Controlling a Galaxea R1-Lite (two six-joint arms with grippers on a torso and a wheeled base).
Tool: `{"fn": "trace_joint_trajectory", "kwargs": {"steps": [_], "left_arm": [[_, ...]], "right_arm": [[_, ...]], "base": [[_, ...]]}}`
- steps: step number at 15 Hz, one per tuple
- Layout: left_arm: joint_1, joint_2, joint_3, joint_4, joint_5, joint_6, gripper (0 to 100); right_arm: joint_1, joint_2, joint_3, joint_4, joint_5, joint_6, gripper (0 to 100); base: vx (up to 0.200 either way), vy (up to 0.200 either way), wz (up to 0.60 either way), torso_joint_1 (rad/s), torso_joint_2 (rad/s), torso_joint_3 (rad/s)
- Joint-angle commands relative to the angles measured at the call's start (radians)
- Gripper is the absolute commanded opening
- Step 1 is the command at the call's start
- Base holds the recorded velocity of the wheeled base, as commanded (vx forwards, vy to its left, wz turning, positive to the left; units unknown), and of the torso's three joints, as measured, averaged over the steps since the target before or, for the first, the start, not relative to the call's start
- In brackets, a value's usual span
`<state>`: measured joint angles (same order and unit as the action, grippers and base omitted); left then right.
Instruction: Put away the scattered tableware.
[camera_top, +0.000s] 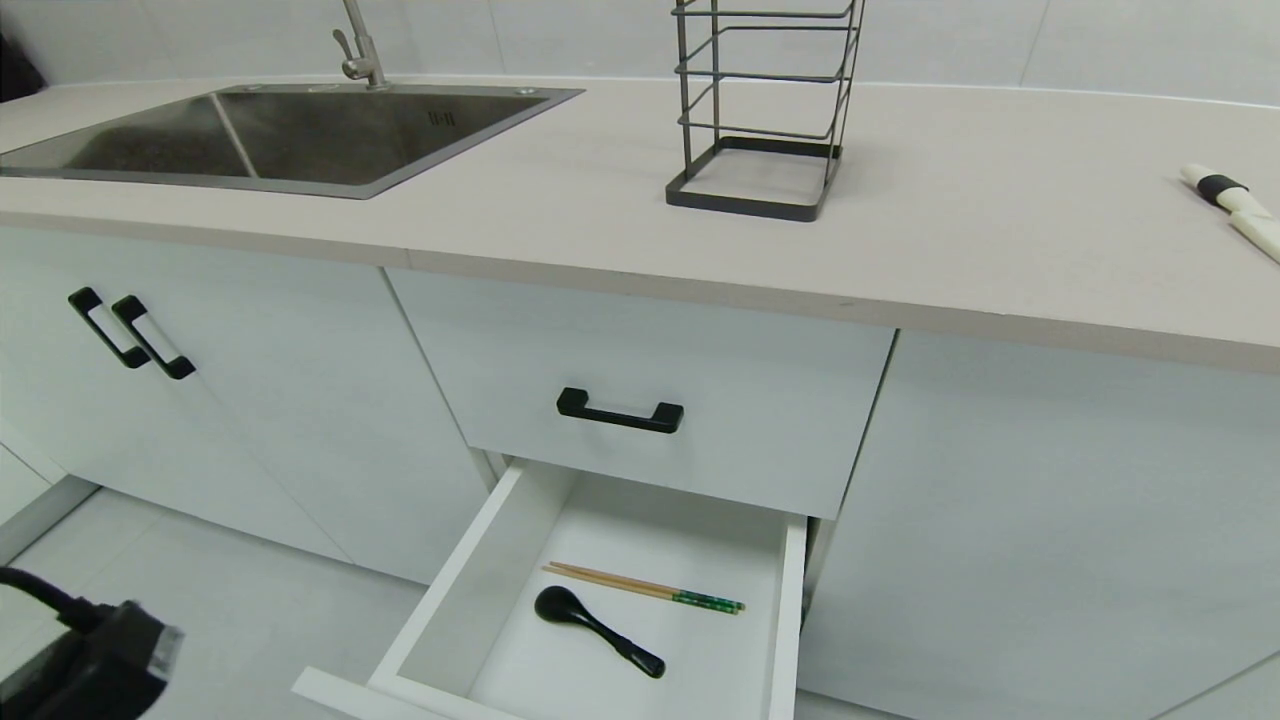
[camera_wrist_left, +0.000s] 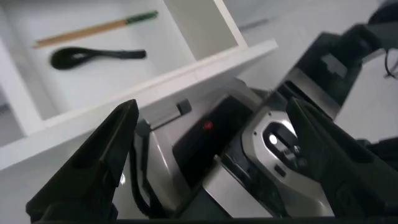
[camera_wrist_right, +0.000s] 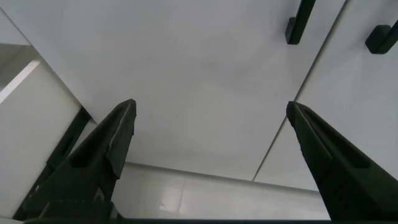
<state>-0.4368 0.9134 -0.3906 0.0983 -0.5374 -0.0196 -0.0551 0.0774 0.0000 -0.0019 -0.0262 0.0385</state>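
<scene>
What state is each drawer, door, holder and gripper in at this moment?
Lower drawer: pulled open, holding chopsticks and black spoon.
Upper drawer: shut.
Cabinet doors: shut.
Sink: nothing visible in it.
Rack: empty.
Left gripper: open, holding nothing.
Right gripper: open, holding nothing.

The rack (camera_top: 742, 206) and faucet (camera_top: 360, 48) run off the top edge; the pale utensil (camera_top: 1225, 192) off the right.
</scene>
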Motion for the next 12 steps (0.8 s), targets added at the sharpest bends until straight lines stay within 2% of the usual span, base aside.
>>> {"fn": "trace_joint_trajectory", "kwargs": {"steps": [1,6,7,8,10,12], "left_arm": [[-0.046,0.067,0.003,0.0,-0.004,0.0,100],[-0.056,0.094,0.052,0.006,0.007,-0.014,100],[-0.056,0.122,0.061,0.011,0.031,-0.014,100],[-0.057,0.173,0.067,0.014,0.086,-0.016,100],[-0.059,0.2,0.064,0.014,0.108,-0.014,100],[-0.085,0.222,0.067,0.014,0.189,-0.014,100]], "right_arm": [[0.0,0.005,0.0,0.002,0.0,0.001,100],[-0.02,0.015,0.0,0.0,0.002,-0.002,100],[-0.02,0.015,0.0,-0.001,0.003,-0.002,100],[-0.008,0.008,0.0,-0.001,0.008,-0.008,100],[0.074,-0.036,0.0,0.0,0.026,-0.017,100],[0.061,-0.067,0.0,0.0,0.026,-0.017,100]], "base": [[0.0,0.0,0.0,0.0,0.0,0.0],[0.0,0.0,0.0,0.0,0.0,0.0],[0.0,0.0,0.0,0.0,0.0,0.0],[0.0,0.0,0.0,0.0,0.0,0.0],[0.0,0.0,0.0,0.0,0.0,0.0],[0.0,0.0,0.0,0.0,0.0,0.0]]}}
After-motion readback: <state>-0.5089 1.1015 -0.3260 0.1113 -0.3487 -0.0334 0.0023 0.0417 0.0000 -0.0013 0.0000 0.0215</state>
